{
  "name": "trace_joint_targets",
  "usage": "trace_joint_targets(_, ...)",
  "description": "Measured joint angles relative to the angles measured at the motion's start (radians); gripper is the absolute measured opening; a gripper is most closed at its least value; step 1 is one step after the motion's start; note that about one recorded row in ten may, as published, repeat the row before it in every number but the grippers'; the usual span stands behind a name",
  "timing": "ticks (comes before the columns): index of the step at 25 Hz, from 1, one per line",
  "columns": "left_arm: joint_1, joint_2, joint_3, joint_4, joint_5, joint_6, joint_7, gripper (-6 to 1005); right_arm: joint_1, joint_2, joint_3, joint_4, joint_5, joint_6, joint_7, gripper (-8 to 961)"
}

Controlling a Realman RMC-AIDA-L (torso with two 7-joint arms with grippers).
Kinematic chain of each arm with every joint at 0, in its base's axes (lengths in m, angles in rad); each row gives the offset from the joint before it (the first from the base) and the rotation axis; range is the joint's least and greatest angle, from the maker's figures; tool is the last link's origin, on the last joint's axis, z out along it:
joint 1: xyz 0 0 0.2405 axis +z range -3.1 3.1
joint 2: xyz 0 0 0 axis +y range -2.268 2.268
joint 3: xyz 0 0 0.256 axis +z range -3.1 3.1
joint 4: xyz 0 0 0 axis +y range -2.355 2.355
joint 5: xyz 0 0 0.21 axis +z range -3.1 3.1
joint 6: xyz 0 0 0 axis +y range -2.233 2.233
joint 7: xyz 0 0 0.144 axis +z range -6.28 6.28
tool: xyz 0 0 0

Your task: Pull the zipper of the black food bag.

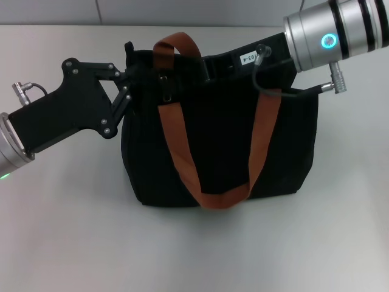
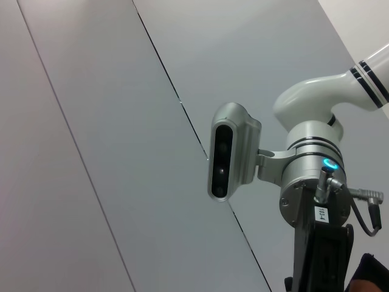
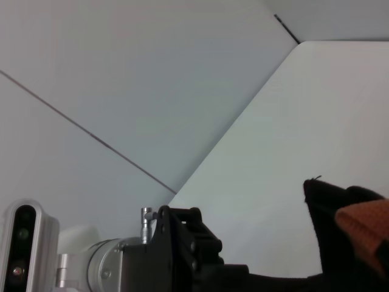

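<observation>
Head view shows my left gripper [image 1: 129, 76] reaching in from my left side and pressed against the upper left corner of the black food bag [image 1: 222, 152], its fingers closed together on the fabric edge there. The bag stands upright on the white table [image 1: 73, 243], just ahead of that gripper, and stretches away from it toward my right arm. The zipper [image 1: 164, 86], a small grey pull, hangs just beyond my left fingertips, beside the near rust-orange strap handle [image 1: 213, 152] that loops down the bag's front. My right gripper [image 1: 209, 64] comes in from the upper right along the bag's top edge, its black body lying over the opening; its fingers are hidden among the black fabric, so I cannot tell whether they are apart or together. A black cable [image 1: 273, 91] curves under my right wrist, just above the bag's top rim. In the left wrist view my right arm's silver wrist and its camera housing [image 2: 230, 152] stand against a grey wall. In the right wrist view a corner of the bag with an orange strap lies near the frame edge.
</observation>
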Motion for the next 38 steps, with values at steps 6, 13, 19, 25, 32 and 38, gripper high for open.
trace_joint_targets(6, 0.002, 0.001, 0.0, 0.0, -0.003, 0.0, 0.001, 39, -0.025, 0.01, -0.018, -0.08, -0.035, 0.002, 0.062, -2)
trace_joint_targets(13, 0.001, 0.0, 0.0, 0.0, -0.003, 0.001, 0.001, 40, -0.029, 0.012, -0.029, -0.101, -0.053, 0.001, 0.092, -3)
trace_joint_targets(19, 0.002, 0.0, 0.0, 0.0, -0.003, 0.001, 0.001, 41, -0.032, 0.013, -0.029, -0.116, -0.074, 0.003, 0.111, -3)
trace_joint_targets(25, 0.003, 0.0, 0.0, 0.0, -0.005, 0.001, 0.001, 41, -0.048, 0.013, -0.027, -0.166, -0.104, 0.0, 0.144, -3)
trace_joint_targets(32, 0.003, 0.001, -0.001, 0.0, -0.005, 0.001, 0.001, 42, -0.084, 0.013, -0.025, -0.25, -0.133, -0.015, 0.188, -4)
trace_joint_targets(38, 0.005, 0.001, -0.002, 0.0, -0.005, 0.001, 0.001, 43, -0.107, 0.013, -0.019, -0.295, -0.158, -0.038, 0.214, -4)
